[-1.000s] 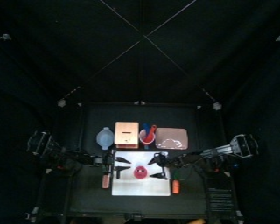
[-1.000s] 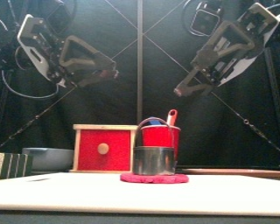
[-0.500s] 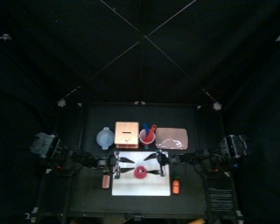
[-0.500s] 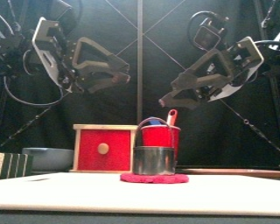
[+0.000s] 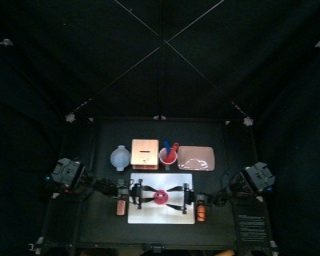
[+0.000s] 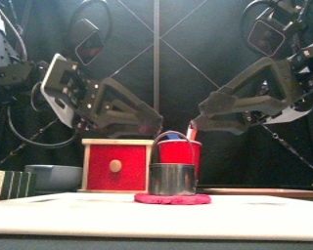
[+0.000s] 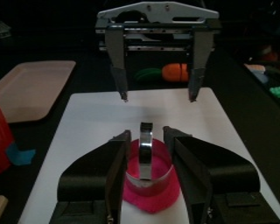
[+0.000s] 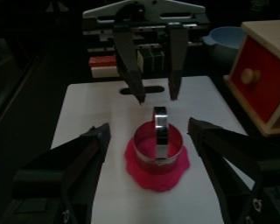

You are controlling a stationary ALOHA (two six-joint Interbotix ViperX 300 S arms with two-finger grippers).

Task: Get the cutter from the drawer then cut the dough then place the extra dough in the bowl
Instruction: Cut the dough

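A white cutting board (image 5: 144, 214) is laid at the middle of the tabletop's (image 5: 230, 150) front edge. A flat disc of pink-red dough (image 6: 171, 199) is set on the board's middle, and the round metal cutter (image 6: 171, 179) is stood upright on the dough, already out of the drawer. A row is formed behind the board. The blue-grey bowl (image 5: 119, 157) is placed nearest the left edge. Next comes the pale wooden box (image 6: 116, 166), with its red drawer front turned to the front edge. Then comes a red cup (image 6: 180, 152), from which a red toy knife (image 6: 192, 130) is seen sticking up, and last the flat pink tray (image 5: 198, 157). An orange toy (image 5: 200, 212) is laid just beside the board's right edge.

The left hand (image 7: 149, 134) is held low over the board with its jaws parted, one on each side of the cutter. Nothing is gripped, and contact with the metal cannot be made out. The right hand (image 8: 154, 129) is spread much wider and is faced toward the left hand across the cutter, with nothing held.

Against the frames of a second and half a second ago, both arms are found lowered and drawn in toward the board's middle. The hands, earlier raised high and well apart, are now brought close above the cutter. The cutter, dough, box and cup are left where they were.
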